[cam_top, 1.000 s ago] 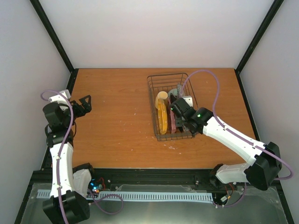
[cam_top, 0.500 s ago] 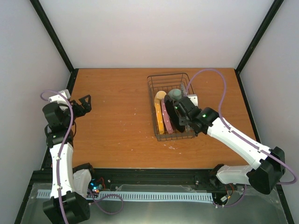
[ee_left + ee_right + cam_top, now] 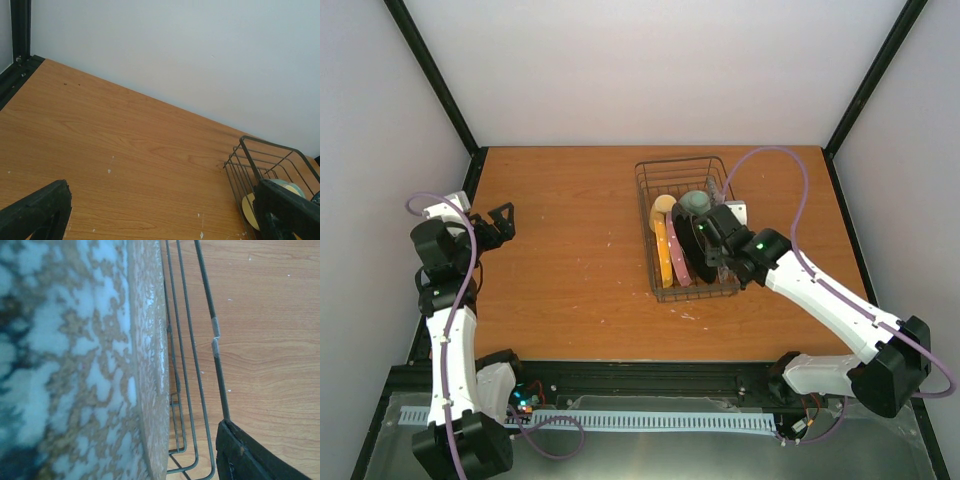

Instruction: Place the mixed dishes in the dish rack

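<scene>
Grey speckled plate (image 3: 75, 365), glazed in mottled pale blue and tan, stands on edge inside the dark thin-wire dish rack (image 3: 670, 175) on the wooden worktop (image 3: 570, 250), beside an orange-yellow plate (image 3: 663, 255) and a maroon-pink plate (image 3: 677, 262), also on edge. My right tool (image 3: 712, 245) sits at the rack; its one visible finger (image 3: 250, 455) is clear of the rim, and the tool is open, but I cannot tell how far. My left tool (image 3: 500, 220) hangs wide open and empty.
</scene>
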Action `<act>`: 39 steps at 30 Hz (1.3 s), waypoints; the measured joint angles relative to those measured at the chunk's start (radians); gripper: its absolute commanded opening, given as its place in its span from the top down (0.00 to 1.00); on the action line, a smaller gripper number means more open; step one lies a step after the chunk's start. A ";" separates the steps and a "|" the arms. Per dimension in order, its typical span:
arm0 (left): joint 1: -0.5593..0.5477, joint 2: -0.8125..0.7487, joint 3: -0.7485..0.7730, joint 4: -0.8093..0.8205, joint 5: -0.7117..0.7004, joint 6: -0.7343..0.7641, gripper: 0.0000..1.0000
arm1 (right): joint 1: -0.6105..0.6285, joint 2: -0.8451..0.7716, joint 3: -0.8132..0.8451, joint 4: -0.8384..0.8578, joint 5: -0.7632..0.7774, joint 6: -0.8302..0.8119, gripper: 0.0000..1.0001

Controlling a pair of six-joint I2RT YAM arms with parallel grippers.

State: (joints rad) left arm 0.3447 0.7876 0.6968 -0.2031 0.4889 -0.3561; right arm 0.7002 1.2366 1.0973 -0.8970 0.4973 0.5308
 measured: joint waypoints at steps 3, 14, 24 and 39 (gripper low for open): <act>0.000 -0.002 0.000 0.000 -0.006 0.000 0.00 | -0.019 0.000 0.000 0.000 0.003 -0.002 0.38; 0.000 -0.003 0.000 0.000 -0.010 0.000 0.00 | -0.118 -0.086 -0.010 -0.023 0.031 -0.025 0.30; 0.000 -0.007 0.000 0.000 -0.010 0.000 0.00 | -0.127 -0.109 -0.011 -0.026 0.029 -0.037 0.26; 0.000 -0.013 0.000 0.000 -0.010 -0.001 0.00 | -0.127 -0.225 0.120 -0.061 0.089 -0.064 0.24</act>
State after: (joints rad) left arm 0.3447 0.7742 0.6971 -0.2035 0.4793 -0.3569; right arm 0.5728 1.0111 1.2175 -0.9585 0.5865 0.4671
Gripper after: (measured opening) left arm 0.997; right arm 0.770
